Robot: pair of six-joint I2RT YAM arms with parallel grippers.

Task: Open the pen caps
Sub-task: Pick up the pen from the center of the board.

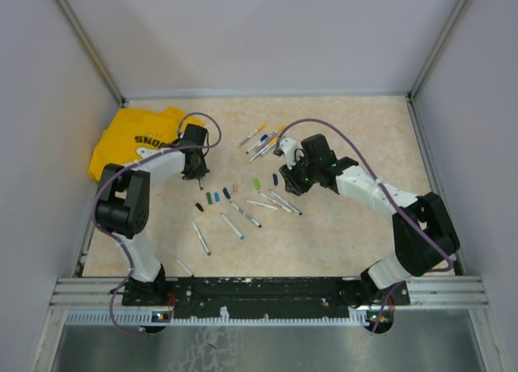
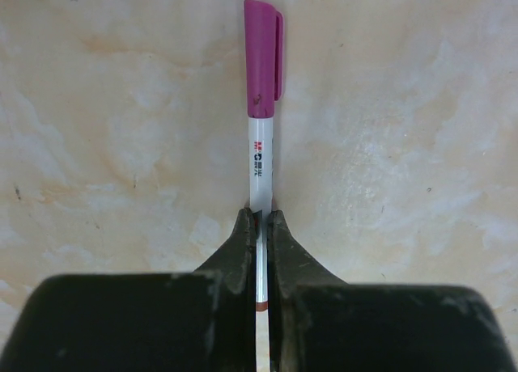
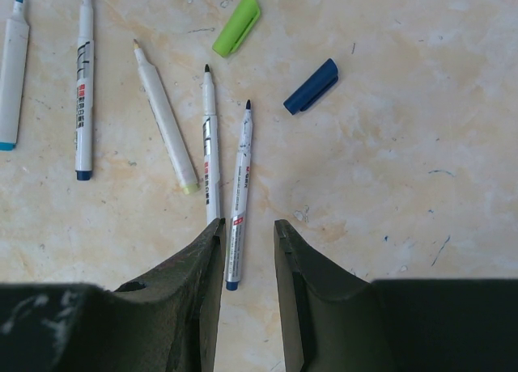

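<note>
A white pen point(image 2: 260, 162) with a magenta pen cap point(image 2: 262, 57) still on it sticks out ahead of my left gripper point(image 2: 260, 218), which is shut on its barrel. From above, that left gripper point(image 1: 194, 174) hangs next to the yellow cloth. My right gripper point(image 3: 249, 226) stands open above the table, over an uncapped blue-ended pen point(image 3: 240, 186) that lies flat and touches neither finger. A loose green cap point(image 3: 236, 24) and a dark blue cap point(image 3: 311, 86) lie beyond it. Several more loose caps point(image 1: 214, 198) form a row mid-table.
A crumpled yellow cloth point(image 1: 137, 137) lies at the back left. Several capped pens point(image 1: 261, 141) sit in a bunch at the back centre. Uncapped barrels point(image 1: 243, 218) are scattered across the middle and front. Grey walls close in three sides.
</note>
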